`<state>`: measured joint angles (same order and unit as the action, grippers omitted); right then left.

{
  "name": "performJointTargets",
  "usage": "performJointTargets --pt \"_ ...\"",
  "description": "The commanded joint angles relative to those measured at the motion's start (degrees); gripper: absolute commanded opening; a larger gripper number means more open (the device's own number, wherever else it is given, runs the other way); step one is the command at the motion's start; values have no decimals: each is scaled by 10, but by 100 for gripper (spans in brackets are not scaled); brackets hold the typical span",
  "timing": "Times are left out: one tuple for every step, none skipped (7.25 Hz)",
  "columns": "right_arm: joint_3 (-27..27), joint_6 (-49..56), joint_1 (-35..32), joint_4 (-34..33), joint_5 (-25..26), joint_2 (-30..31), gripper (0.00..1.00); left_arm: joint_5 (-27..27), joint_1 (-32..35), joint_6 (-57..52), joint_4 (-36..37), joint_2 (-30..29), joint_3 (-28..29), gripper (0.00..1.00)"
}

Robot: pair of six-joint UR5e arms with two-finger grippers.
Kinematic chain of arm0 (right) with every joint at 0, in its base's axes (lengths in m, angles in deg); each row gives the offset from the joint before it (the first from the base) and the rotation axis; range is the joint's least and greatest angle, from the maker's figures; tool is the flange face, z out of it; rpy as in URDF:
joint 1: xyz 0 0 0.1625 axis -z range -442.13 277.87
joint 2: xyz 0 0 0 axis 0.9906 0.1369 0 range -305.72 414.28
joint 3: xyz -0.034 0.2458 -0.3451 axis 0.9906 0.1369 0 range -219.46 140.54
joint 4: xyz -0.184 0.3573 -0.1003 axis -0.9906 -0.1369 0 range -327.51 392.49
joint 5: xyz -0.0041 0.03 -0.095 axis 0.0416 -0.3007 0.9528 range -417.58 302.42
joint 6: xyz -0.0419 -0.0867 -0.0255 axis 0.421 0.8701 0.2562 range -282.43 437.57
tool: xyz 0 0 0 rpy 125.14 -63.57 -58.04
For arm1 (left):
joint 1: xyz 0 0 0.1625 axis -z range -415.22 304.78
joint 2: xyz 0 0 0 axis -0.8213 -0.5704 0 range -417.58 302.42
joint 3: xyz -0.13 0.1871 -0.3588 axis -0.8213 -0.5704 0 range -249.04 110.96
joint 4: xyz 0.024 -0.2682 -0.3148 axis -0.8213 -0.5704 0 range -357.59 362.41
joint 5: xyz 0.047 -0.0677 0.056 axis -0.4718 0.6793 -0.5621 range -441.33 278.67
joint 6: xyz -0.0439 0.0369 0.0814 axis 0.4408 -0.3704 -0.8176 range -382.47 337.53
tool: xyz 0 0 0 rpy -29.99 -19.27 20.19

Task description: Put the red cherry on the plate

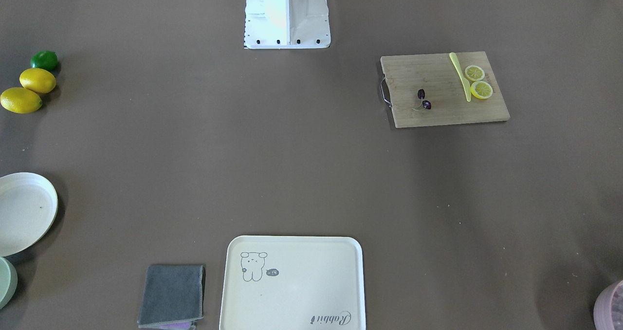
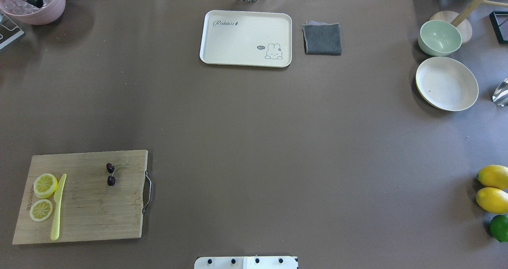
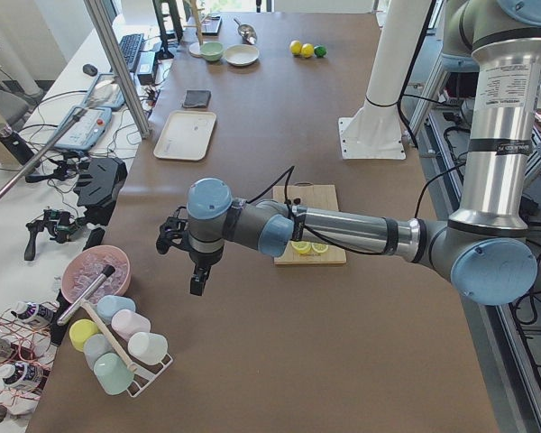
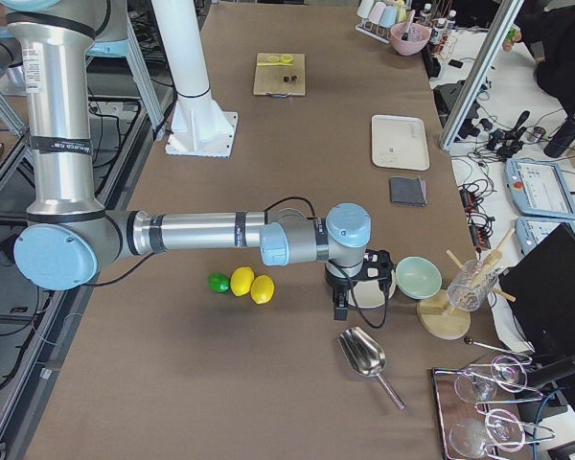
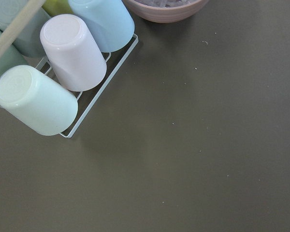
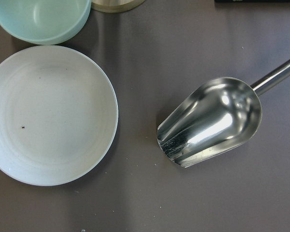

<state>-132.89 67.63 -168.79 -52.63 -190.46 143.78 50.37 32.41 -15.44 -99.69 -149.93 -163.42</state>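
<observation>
The red cherry (image 2: 111, 174) is a joined pair of tiny dark fruits lying on a wooden cutting board (image 2: 91, 213), also seen across the table (image 1: 423, 99). The plate (image 2: 446, 83) is round, cream-white and has nothing on it; it lies at the far right and fills the left of the right wrist view (image 6: 48, 113). My left gripper (image 3: 198, 280) hangs over the table's left end near a cup rack, far from the cherry. My right gripper (image 4: 340, 305) hangs beside the plate. Both show only in side views, so I cannot tell whether they are open or shut.
Two lemon slices (image 2: 44, 185) and a yellow knife (image 2: 58, 207) share the board. A rabbit tray (image 2: 246, 38) and grey cloth (image 2: 322, 39) lie at the far edge. A green bowl (image 2: 439, 37), metal scoop (image 6: 210, 121), lemons (image 2: 493, 188) and cup rack (image 5: 63, 72) sit at the ends.
</observation>
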Motion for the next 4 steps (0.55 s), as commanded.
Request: performJointTargets --pt "0 -1 0 0 0 1 100 14 0 -1 0 2 2 98" --pt "0 0 0 0 0 1 100 16 0 1 0 5 1 98" --pt "0 0 0 0 0 1 100 16 1 1 0 7 1 98" --pt "0 -1 0 0 0 1 100 16 1 1 0 8 2 98"
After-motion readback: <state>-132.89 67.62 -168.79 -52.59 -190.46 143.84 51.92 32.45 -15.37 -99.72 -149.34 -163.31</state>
